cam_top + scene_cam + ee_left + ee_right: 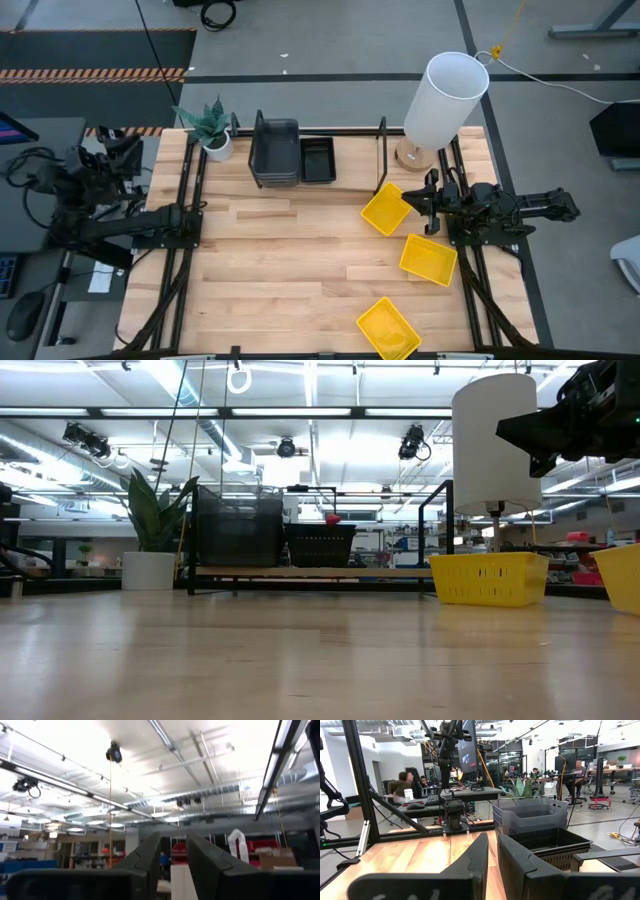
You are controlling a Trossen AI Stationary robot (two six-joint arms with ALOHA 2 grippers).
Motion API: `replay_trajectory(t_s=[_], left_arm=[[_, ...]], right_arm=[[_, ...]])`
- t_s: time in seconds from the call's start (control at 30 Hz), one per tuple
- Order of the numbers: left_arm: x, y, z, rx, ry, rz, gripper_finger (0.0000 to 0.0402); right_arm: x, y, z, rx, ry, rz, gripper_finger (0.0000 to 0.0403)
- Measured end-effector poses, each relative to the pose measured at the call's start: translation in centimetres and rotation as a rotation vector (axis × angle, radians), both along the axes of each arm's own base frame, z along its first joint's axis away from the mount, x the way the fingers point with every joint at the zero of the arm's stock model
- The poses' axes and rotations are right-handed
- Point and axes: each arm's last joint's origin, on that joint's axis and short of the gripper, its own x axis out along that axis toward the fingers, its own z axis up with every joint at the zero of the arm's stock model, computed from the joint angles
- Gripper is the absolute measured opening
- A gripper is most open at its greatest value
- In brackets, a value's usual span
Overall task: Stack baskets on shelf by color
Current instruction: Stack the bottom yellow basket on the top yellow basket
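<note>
The black wire shelf point(340, 135) stands at the table's far edge. On it the dark grey baskets point(275, 150) are stacked at its left end, with the black mesh baskets point(318, 158) beside them. Both stacks also show in the right wrist view, grey point(530, 815) and mesh point(552, 842). Three yellow baskets lie on the table: one point(385, 208) just left of my right gripper point(425, 205), one point(428, 258) nearer, one point(388, 327) at the near edge. My right gripper is shut, empty, and held above the table point(520, 430). My left gripper point(173, 857) is closing, pointing up, at the table's left side.
A tall white cylinder point(445, 100) on a wooden base stands at the shelf's right end. A potted plant point(212, 128) stands at the shelf's left end. The black arm frames run along both table sides. The shelf's right part point(355, 150) holds nothing.
</note>
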Motion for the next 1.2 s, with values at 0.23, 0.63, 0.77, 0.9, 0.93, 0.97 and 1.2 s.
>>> replay_trajectory(t_s=[0.23,0.63,0.77,0.9,0.93,0.97,1.2], left_arm=[[1.4,0.2,-1.3,-0.029,0.073,-0.022,0.0068],[6.2,0.9,-5.9,-0.074,0.061,-0.072,0.0050],[8.1,1.2,-8.7,-0.095,0.141,-0.072,0.0050],[9.7,1.5,-11.6,-0.138,0.174,-0.092,0.0050],[10.0,1.5,-12.2,-0.145,0.171,-0.096,0.0050],[10.3,1.5,-12.7,-0.148,0.165,-0.099,0.0050],[11.0,1.6,-14.5,-0.173,0.141,-0.119,0.0050]], right_arm=[[0.0,0.0,0.0,0.000,0.000,0.000,0.0045],[0.0,0.0,0.0,0.000,0.000,0.000,0.0045],[0.0,0.0,0.0,0.000,0.000,0.000,0.0045],[0.0,0.0,0.0,0.000,0.000,0.000,0.0045],[0.0,0.0,0.0,0.000,0.000,0.000,0.0045],[0.0,0.0,0.0,0.000,0.000,0.000,0.0045],[0.0,0.0,0.0,0.000,0.000,0.000,0.0045]])
